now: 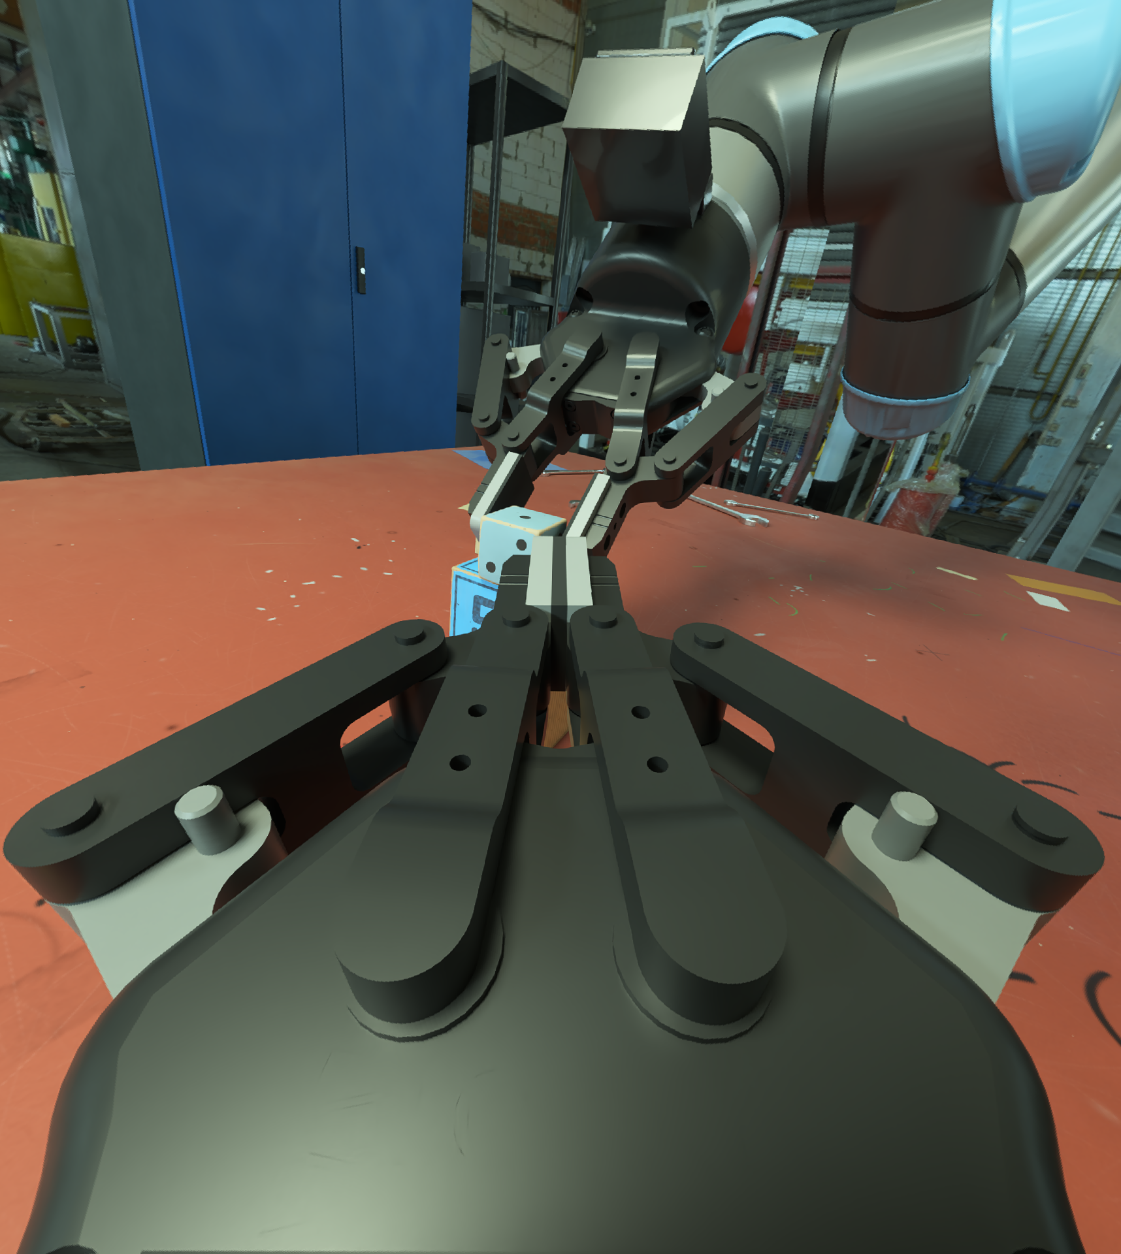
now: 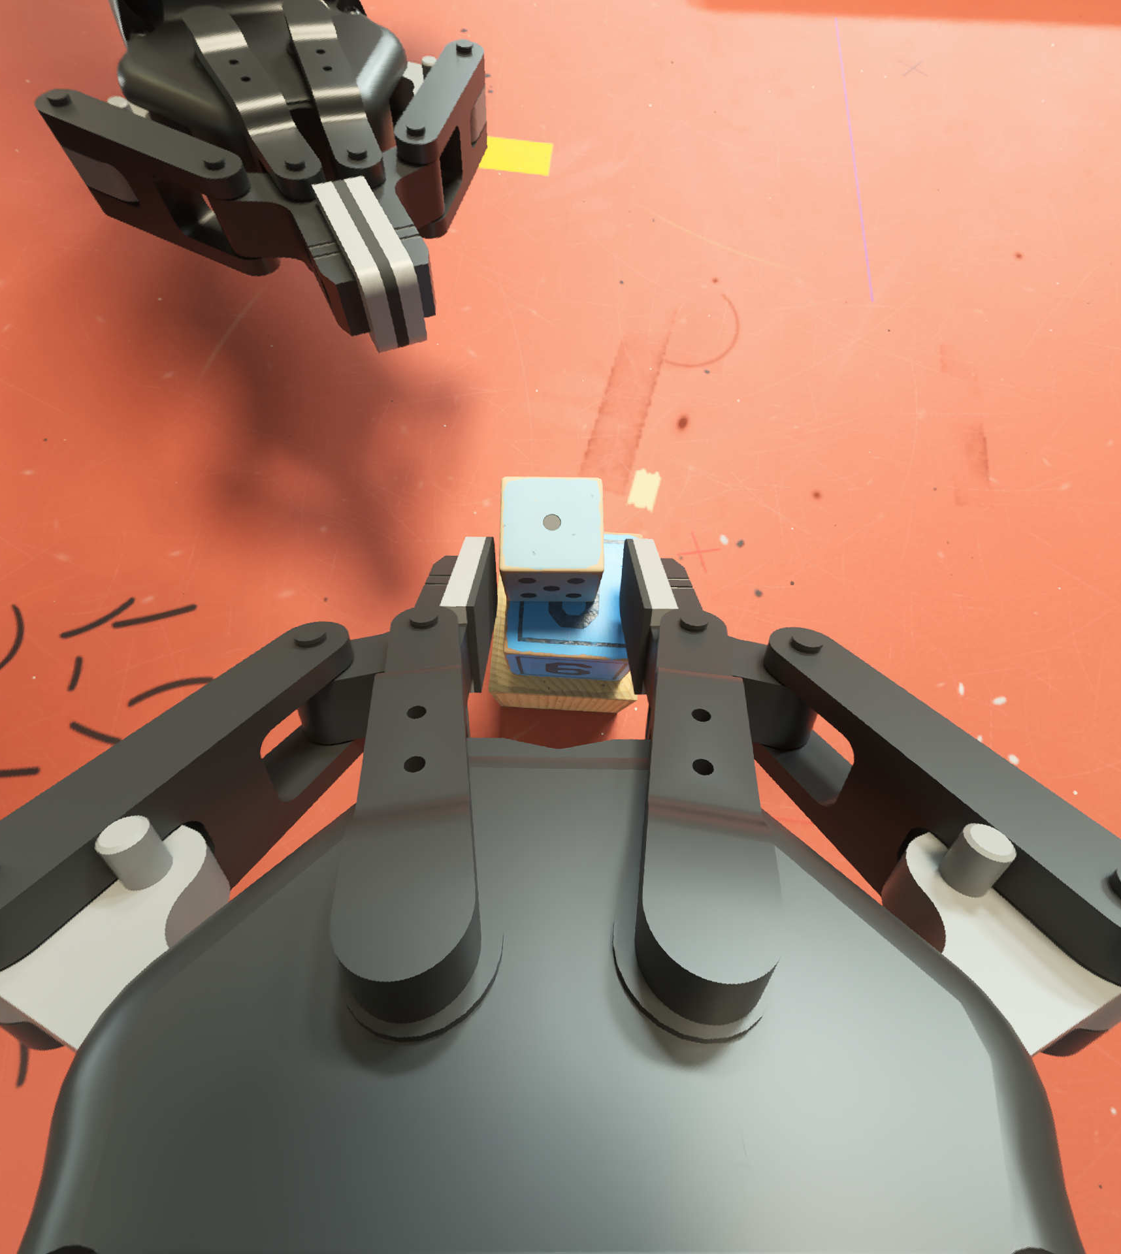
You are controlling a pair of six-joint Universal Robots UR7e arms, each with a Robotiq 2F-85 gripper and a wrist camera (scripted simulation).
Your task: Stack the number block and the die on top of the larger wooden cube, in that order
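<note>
In the right wrist view a pale blue die (image 2: 551, 522) sits on a blue number block (image 2: 564, 641), which sits on a light wooden cube (image 2: 558, 702). My right gripper (image 2: 561, 590) is open. Its pads (image 2: 473, 577) stand on either side of the die with small gaps. My left gripper (image 2: 395, 319) is shut and empty, hovering off to the upper left of the stack. In the left wrist view my shut left gripper (image 1: 558, 577) hides most of the stack. Only the die (image 1: 517, 533) and a corner of the number block (image 1: 466, 600) show, with the right gripper (image 1: 534, 505) around the die.
The stack stands on a red-orange table (image 2: 883, 475). Yellow tape (image 2: 517, 155) and a small beige tape scrap (image 2: 644, 488) lie on it. Wrenches (image 1: 744, 512) lie near the far edge. The right arm (image 1: 883, 169) reaches in from the upper right. A blue cabinet (image 1: 300, 224) stands behind the table.
</note>
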